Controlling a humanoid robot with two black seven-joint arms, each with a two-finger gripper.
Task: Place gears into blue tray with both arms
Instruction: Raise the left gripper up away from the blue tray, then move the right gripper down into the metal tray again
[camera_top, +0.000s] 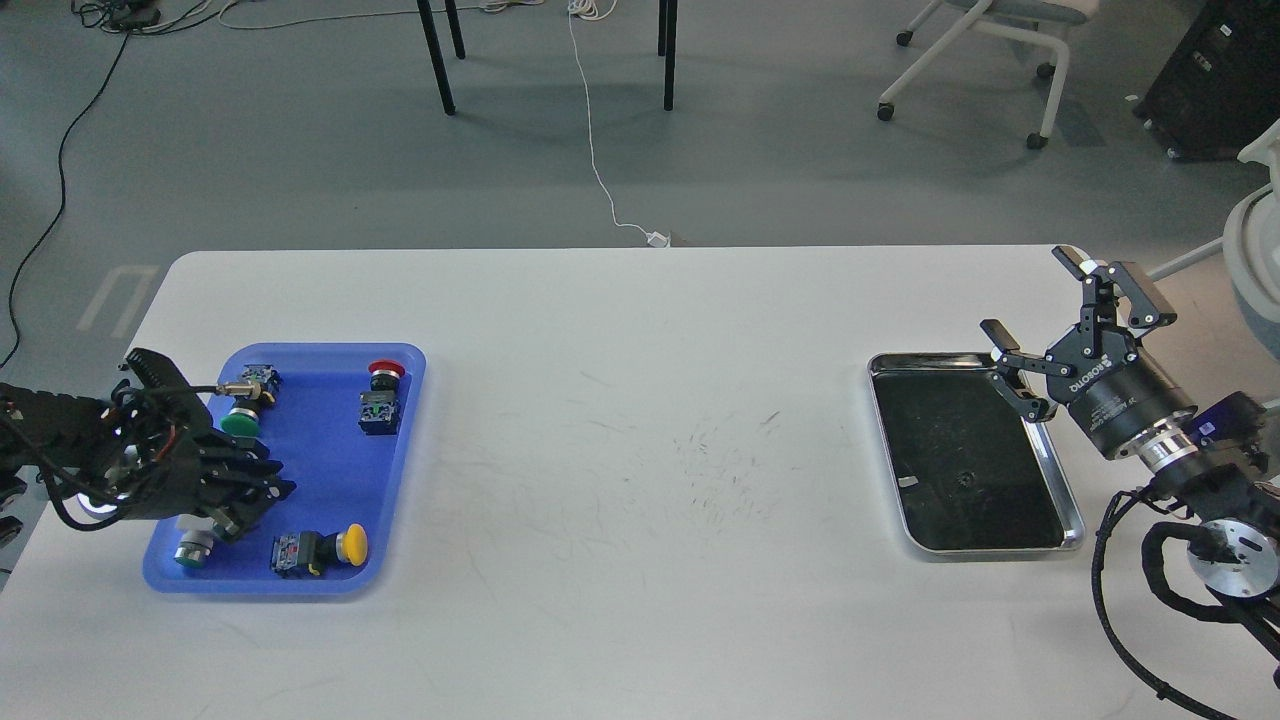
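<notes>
Both grippers are hanging over trays. Left gripper (240, 500), fingers indistinguishable, is covering the blue tray's (400, 460) left edge. Right gripper (1040, 335) is spreading wide above the silver tray (1072, 500), which is empty.

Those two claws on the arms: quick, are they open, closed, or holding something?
Left gripper: dark and bunched over the blue tray; open or closed cannot be told.
Right gripper: fingers spread open, empty, by the silver tray.

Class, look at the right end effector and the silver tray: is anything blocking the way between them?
Nothing visible: the right end effector, open, hovers over the silver tray's rim; the tray is empty.
</notes>
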